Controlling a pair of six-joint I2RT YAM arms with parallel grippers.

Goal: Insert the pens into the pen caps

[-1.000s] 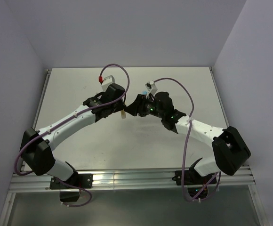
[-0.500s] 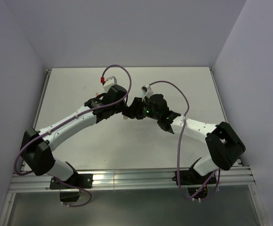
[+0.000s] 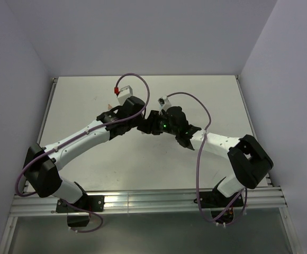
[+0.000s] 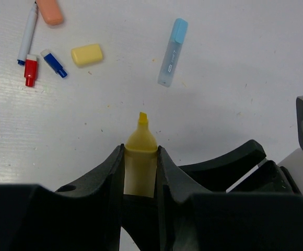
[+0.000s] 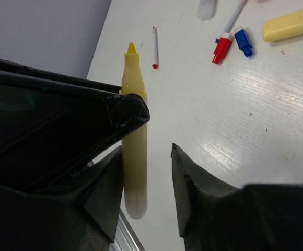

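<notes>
Right hand (image 5: 146, 157) has slid in onto the left hand (image 4: 140, 150), which pinches the yellow pen (image 4: 140, 142) tip-forward; right jaws half-spread astride its tail, not yet clamped, so centre and clamp squarely before the left lets go, yellow cap (image 4: 86, 54) waiting ahead-left of it on the surface (image 4: 235, 63).

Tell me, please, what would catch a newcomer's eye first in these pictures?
The left gripper and right gripper meet nose to nose over the table. The left clamps an uncapped yellow pen, whose rear end sits between the right's open fingers. A yellow cap lies loose on the table beyond.
</notes>
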